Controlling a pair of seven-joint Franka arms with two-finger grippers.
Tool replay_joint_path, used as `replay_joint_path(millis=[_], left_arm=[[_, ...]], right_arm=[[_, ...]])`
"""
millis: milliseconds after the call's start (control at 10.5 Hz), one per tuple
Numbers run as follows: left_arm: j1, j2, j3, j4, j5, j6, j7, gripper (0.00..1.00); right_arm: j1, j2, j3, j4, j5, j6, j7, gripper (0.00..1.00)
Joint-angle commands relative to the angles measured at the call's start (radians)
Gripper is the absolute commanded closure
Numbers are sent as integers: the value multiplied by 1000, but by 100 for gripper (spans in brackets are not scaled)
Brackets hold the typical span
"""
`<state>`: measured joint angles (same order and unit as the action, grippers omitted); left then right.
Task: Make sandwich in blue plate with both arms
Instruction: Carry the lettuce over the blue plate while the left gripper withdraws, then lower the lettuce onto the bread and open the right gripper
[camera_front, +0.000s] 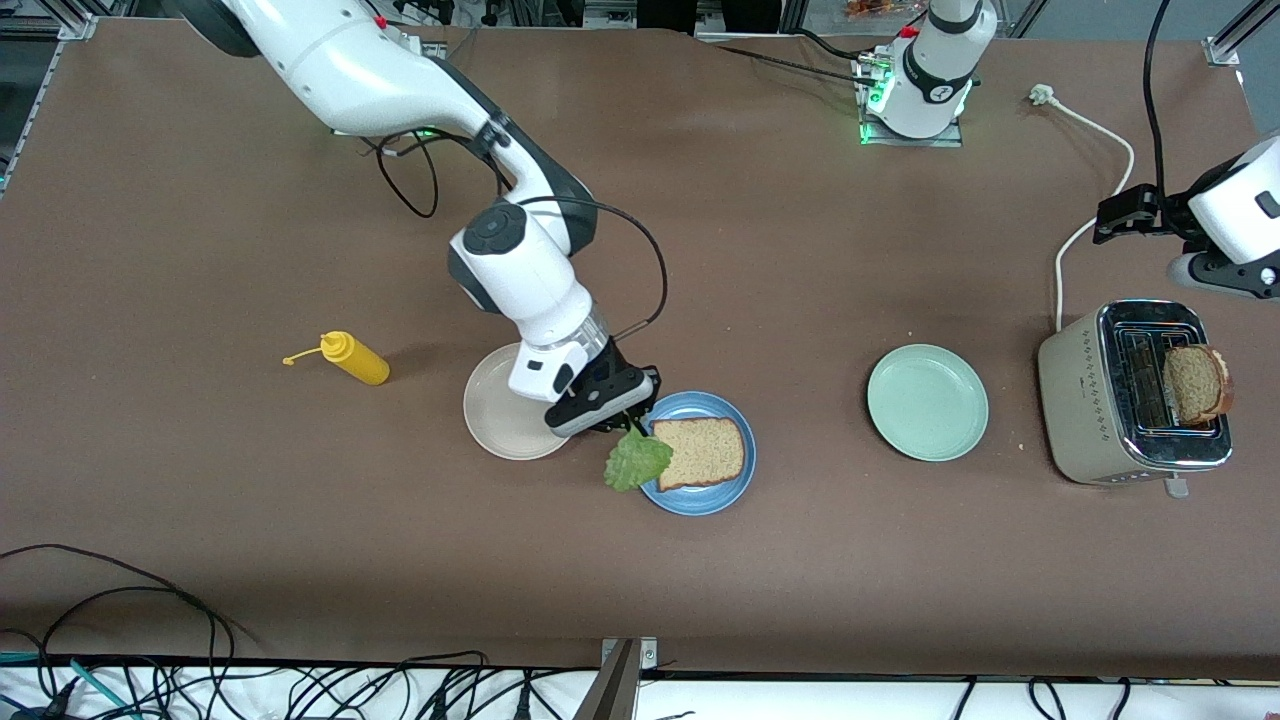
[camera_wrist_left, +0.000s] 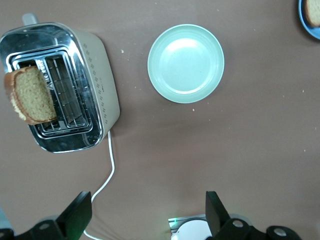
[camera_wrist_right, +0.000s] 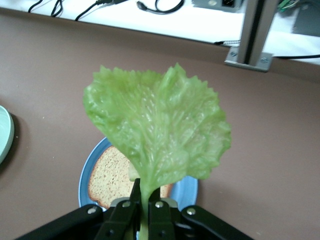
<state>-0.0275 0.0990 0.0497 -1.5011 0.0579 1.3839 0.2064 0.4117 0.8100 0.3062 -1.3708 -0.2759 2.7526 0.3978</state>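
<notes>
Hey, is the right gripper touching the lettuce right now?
Touching. The right wrist view shows the right gripper shut on the stem of the lettuce.

Toaster (camera_front: 1095, 400), mustard bottle (camera_front: 355, 359) (yellow), mint plate (camera_front: 927, 402)

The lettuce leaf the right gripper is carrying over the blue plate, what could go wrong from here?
The right gripper pinches the lettuce leaf only by its stem, so the leaf could slip or droop.

In the front view the leaf hangs over the rim of the blue plate, not over the bread slice; released here, it might land partly on the table.

The second slice leans out of the toaster and could tip when the open left gripper reaches for it.
</notes>
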Motion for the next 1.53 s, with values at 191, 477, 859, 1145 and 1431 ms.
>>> replay_joint_path(millis=[191, 477, 859, 1145, 1431], left_arm=[[53, -9, -4, 59, 20, -22, -160, 0], [64, -10, -14, 62, 26, -22, -170, 0], [67, -9, -10, 87, 19, -20, -168, 0], [64, -9, -14, 88, 16, -20, -168, 0], [64, -9, -14, 88, 16, -20, -166, 0]], right_arm=[[158, 121, -122, 68, -26, 125, 24, 100], [259, 178, -254, 67, -23, 186, 24, 100], [303, 276, -314, 136, -20, 289, 24, 100], [318, 276, -312, 138, 16, 288, 24, 100], [326, 271, -312, 133, 32, 289, 24, 100]])
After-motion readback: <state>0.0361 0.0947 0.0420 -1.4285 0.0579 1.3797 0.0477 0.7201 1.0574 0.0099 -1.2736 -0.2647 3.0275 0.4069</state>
